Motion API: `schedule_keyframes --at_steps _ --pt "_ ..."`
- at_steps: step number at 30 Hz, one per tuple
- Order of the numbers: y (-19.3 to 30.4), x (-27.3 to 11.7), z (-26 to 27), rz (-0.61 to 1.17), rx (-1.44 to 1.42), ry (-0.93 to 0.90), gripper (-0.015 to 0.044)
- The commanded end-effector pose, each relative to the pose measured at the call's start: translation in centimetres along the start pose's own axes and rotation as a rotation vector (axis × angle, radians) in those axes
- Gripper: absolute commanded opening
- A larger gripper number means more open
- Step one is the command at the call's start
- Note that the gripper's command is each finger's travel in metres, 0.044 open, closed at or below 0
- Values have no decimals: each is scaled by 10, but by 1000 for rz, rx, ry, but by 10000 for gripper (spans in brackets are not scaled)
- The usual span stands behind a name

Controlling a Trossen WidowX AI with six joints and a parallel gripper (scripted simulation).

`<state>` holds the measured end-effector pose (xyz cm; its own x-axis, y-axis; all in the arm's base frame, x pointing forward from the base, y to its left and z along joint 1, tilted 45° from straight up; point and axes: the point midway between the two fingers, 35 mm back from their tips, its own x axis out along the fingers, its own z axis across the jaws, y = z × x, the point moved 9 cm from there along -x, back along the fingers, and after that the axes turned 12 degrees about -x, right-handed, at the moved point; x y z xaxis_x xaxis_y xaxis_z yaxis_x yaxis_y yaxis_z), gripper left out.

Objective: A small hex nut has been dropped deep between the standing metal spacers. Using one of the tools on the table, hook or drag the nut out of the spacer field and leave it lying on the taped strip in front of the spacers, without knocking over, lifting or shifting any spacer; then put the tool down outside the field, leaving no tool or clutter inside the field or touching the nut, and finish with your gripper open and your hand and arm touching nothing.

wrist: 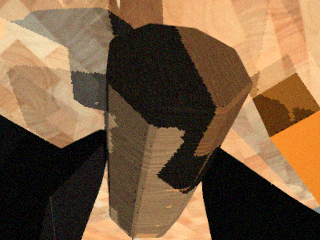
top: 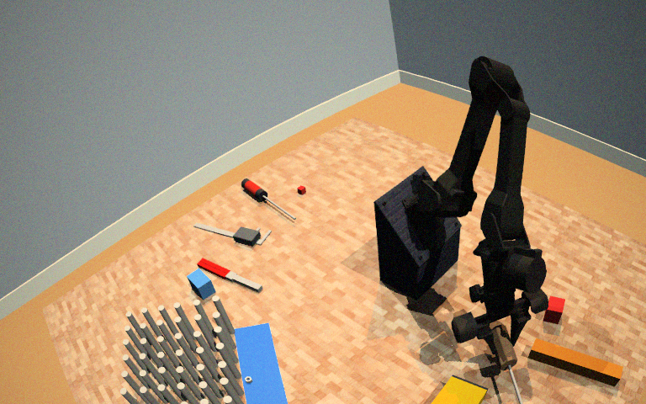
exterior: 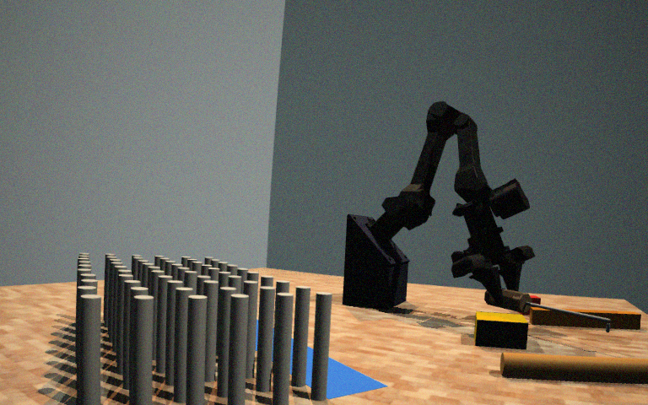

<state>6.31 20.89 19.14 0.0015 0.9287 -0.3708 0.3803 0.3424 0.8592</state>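
The hex nut (top: 246, 380) lies on the blue taped strip (top: 261, 350) (exterior: 343, 377), in front of the standing grey spacers (top: 216, 300) (exterior: 239, 343). The spacers in view stand upright; the top view cuts off part of the field. My gripper (top: 503, 339) (exterior: 504, 290) (wrist: 156, 147) is shut on the brown faceted handle of the hook tool (top: 504, 354) (exterior: 518, 301) (wrist: 150, 100). The handle is low over the table, far to the right of the field. Its thin metal rod ends in a down-bent tip in the exterior view. Whether the tool touches the table is unclear.
A yellow block (top: 459, 391) (exterior: 500, 329), orange bar (top: 576, 360) (exterior: 587, 319) (wrist: 300, 145), red cube (top: 555, 309) and tan cylinder (exterior: 573, 367) lie around the tool. A screwdriver (top: 253, 188), caliper-like tool (top: 246, 236), red-handled tool (top: 214, 268) and blue block (top: 201, 283) lie beyond the spacers.
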Motion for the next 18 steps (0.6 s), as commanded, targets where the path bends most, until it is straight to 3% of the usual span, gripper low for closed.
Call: schedule_keyframes --at_steps 1,18 --pt "-2 2 0 3 6 -6 0" --pt "-10 10 -3 7 9 -4 0"
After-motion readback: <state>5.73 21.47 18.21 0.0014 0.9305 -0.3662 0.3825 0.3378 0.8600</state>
